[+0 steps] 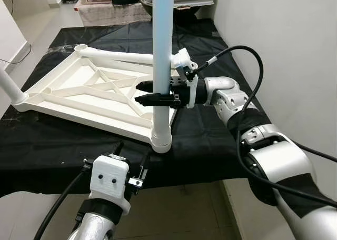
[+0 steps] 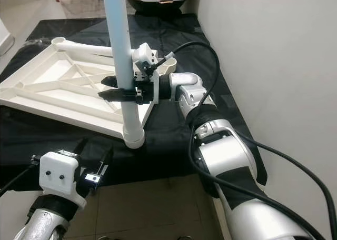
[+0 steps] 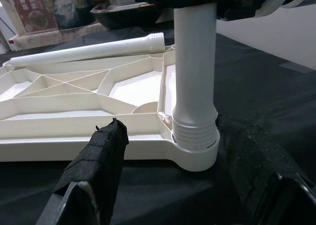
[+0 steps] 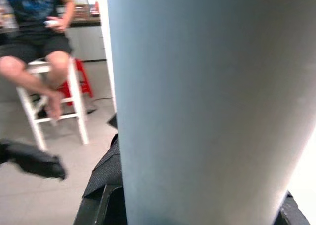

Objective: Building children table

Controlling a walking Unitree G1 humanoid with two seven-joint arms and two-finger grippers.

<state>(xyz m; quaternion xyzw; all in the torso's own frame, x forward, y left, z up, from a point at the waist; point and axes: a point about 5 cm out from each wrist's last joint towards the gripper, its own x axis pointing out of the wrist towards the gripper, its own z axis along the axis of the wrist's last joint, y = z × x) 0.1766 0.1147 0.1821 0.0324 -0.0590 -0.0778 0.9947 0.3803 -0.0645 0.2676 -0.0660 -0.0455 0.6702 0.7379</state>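
Observation:
The white children's table top [image 1: 79, 92] lies upside down on a black cloth. A white leg [image 1: 162, 40] stands upright in its near right corner socket [image 3: 195, 148]. My right gripper [image 1: 140, 92] is shut on this leg about halfway up, coming in from the right. The leg's surface [image 4: 197, 106] is very close in the right wrist view. My left gripper [image 1: 131, 153] is open, low at the cloth's front edge, its fingers [image 3: 94, 175] pointing at the socket and apart from it. A second leg [image 1: 126, 56] lies across the top's far side. A third leg [image 1: 10, 87] rises from the left corner.
The black cloth [image 1: 210, 135] covers a low platform that ends just in front of me, with tiled floor [image 1: 174, 213] below. A white wall [image 1: 284, 40] runs along the right. Dark containers [image 2: 158, 0] stand at the back. A person sits on a white stool [image 4: 44, 96].

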